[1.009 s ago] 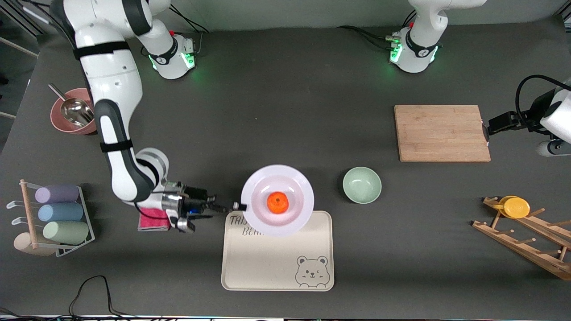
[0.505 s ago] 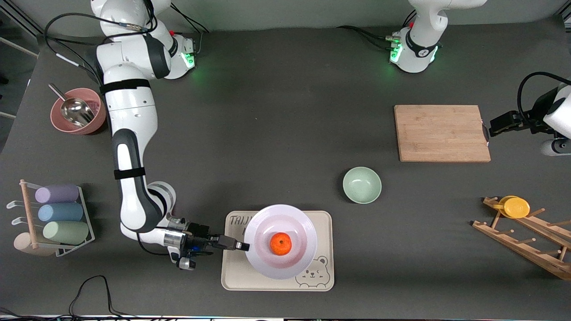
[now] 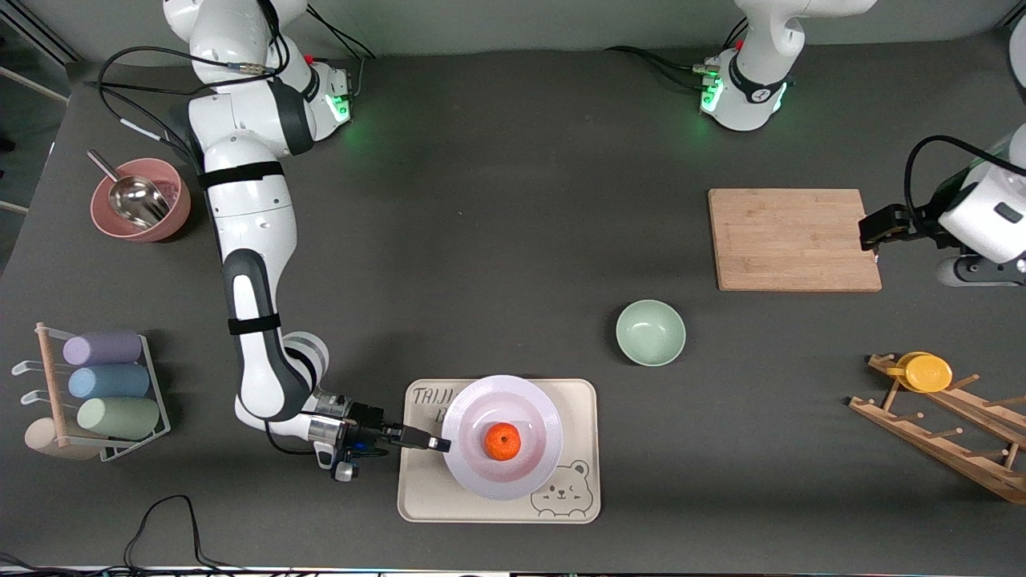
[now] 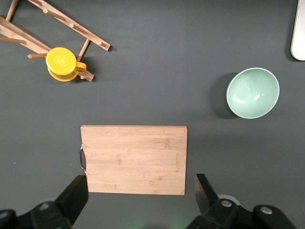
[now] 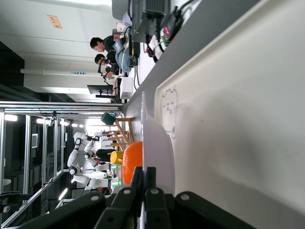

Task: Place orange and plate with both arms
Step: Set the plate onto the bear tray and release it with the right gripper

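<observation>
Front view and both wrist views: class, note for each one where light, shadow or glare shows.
Front view: even overhead light, green glow at both arm bases, soft shadow beside the green bowl. Left wrist view: flat light, the bowl's shadow falls to one side, no glare on the cutting board. Right wrist view: bright ceiling lamps glare in the background; the plate rim and orange stay sharp.

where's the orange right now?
In the front view the orange sits in the middle of the plate, which is over the bear tray; the right gripper is shut on the plate's rim.
</observation>
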You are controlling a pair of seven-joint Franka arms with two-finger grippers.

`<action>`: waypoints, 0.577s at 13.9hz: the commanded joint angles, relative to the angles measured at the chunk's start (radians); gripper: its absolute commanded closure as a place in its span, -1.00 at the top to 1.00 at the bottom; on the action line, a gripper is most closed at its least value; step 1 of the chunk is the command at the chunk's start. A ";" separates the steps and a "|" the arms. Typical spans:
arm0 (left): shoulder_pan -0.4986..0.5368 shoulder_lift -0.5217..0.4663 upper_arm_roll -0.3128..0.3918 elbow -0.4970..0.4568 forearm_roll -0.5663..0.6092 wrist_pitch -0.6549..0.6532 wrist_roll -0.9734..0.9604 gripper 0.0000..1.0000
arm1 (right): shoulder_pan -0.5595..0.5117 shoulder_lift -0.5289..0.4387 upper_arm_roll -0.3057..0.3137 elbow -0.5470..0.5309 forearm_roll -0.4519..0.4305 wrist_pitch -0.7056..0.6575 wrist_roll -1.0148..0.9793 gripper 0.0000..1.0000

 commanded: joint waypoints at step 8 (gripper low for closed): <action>0.013 -0.040 0.071 -0.063 -0.021 0.076 0.085 1.00 | -0.009 0.015 0.002 -0.025 -0.017 -0.004 0.031 0.26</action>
